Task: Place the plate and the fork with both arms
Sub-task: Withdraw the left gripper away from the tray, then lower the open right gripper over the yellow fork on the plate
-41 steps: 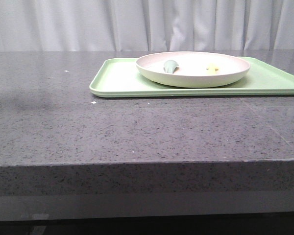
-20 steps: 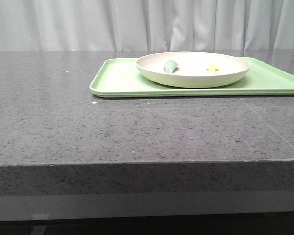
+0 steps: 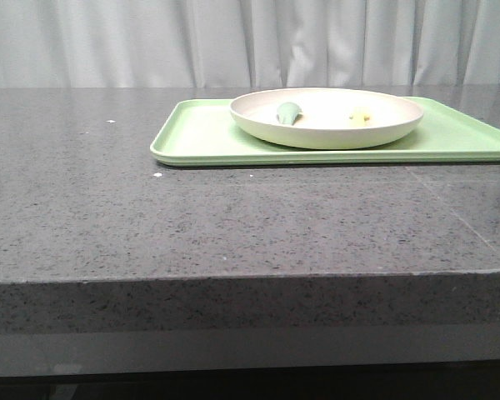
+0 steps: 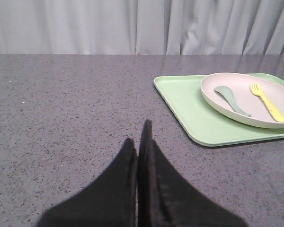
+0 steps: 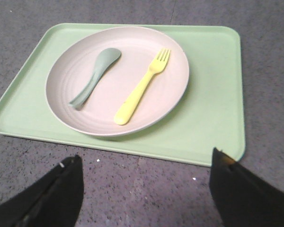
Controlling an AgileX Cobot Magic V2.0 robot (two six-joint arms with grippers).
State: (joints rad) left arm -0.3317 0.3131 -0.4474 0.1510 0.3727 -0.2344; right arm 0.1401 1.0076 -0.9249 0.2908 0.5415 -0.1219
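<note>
The cream-white plate (image 3: 327, 117) (image 4: 248, 98) (image 5: 116, 80) rests on a light-green tray (image 3: 208, 137) (image 4: 189, 109) (image 5: 213, 109) at the back right of the grey table. Inside it lies the pale-yellow fork (image 5: 143, 87) (image 4: 267, 102) (image 3: 361, 116), beside a teal spoon-like utensil (image 5: 95, 75) (image 4: 231, 100) (image 3: 289, 112). My left gripper (image 4: 138, 138) is shut on nothing, raised over bare table well to the left of the tray. My right gripper (image 5: 146, 158) stands wide open above the table just in front of the tray's near edge. Neither gripper shows in the front view.
The speckled grey stone table (image 3: 233, 217) ends in a thick front edge. A pale curtain (image 3: 233, 42) hangs behind it. A seam in the tabletop (image 3: 450, 208) runs at the right.
The whole picture has shifted very slightly to the left in the front view. Nothing else differs.
</note>
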